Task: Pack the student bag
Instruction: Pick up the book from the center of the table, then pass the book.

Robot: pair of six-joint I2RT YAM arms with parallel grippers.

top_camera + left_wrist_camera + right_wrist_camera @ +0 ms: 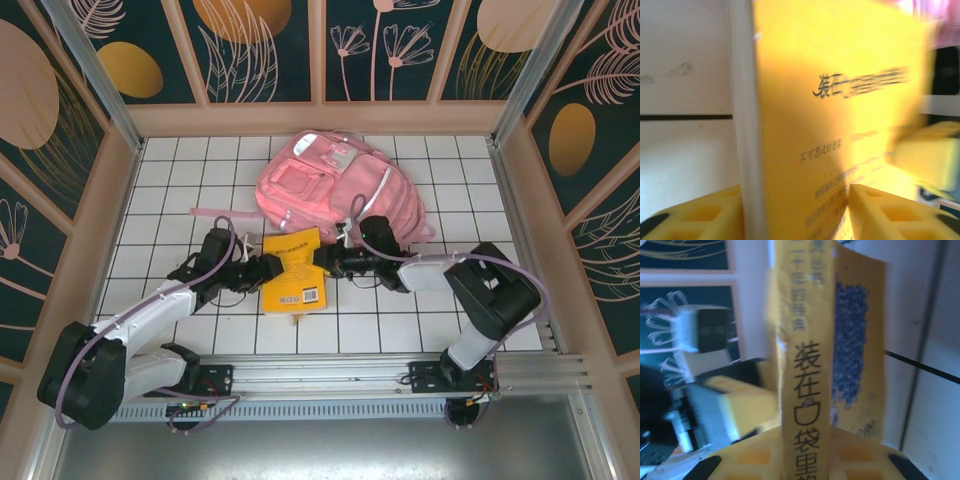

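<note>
Black print on the thin yellow paperback book [840, 130] is partly smeared in the left wrist view, and its spine runs off the right wrist view's top and bottom.

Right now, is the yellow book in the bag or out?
Out: right gripper holds the yellow book short of the student bag.
</note>
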